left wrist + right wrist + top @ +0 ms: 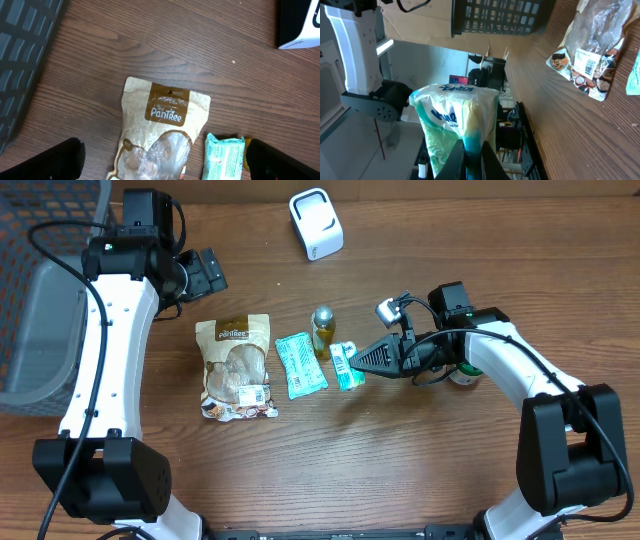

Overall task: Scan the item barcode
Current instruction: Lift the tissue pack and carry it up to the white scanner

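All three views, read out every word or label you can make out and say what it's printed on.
"The Pantree": brown label on the tan paper snack pouch.
White barcode sticker on that pouch: too small to read.
Blue lettering on the white-and-green packet in the right gripper: blurred, unreadable.
Teal plastic wrapper: print too small.

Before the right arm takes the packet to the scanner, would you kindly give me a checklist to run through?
1. Grip: right gripper shut on packet: ok.
2. Barcode on packet located: cannot tell; none shows.
3. Packet lifted: cannot tell.
4. Top of scanner uncovered: ok.
5. Room around packet: not ok; bottle stands close beside it and may get knocked.
6. Other arm: left gripper open, above pouch, away from the packet: ok.
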Tool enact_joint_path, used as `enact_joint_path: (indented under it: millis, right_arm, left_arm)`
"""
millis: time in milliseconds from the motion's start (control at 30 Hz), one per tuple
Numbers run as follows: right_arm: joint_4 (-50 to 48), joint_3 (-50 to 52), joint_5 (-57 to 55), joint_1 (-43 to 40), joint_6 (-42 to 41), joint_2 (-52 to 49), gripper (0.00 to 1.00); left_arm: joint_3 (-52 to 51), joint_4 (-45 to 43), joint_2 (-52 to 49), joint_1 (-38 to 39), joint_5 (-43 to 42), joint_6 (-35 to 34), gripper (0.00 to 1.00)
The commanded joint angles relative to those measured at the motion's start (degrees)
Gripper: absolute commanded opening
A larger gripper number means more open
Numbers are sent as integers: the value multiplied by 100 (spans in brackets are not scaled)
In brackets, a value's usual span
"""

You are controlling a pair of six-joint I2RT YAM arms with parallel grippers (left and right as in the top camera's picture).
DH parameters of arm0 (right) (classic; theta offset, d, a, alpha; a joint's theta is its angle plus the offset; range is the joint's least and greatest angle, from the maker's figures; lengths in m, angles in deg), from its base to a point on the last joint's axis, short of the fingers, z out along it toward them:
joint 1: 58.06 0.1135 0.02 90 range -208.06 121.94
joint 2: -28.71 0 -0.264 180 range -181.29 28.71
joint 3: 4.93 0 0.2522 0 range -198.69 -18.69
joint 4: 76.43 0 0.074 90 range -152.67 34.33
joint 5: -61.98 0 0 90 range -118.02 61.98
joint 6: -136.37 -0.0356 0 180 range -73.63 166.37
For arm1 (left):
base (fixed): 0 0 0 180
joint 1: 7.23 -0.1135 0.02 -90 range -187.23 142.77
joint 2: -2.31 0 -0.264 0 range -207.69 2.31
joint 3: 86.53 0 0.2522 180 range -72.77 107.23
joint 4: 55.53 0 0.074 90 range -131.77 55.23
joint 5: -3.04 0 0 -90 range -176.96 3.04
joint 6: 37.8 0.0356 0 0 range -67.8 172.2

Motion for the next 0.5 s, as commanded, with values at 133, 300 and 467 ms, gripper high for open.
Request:
enact_joint_path:
  millis: [133, 300, 467]
  right_arm:
    - [2, -96, 76, -13, 131, 2, 4]
    - [195, -96, -975, -11, 107, 2, 4]
    - [402, -85, -2192, -7, -9, 2, 4]
  left_arm:
    - [105, -4, 63, 7, -7, 72, 100]
    - [105, -4, 63, 7, -7, 72, 100]
    - [105, -4, 63, 7, -7, 72, 100]
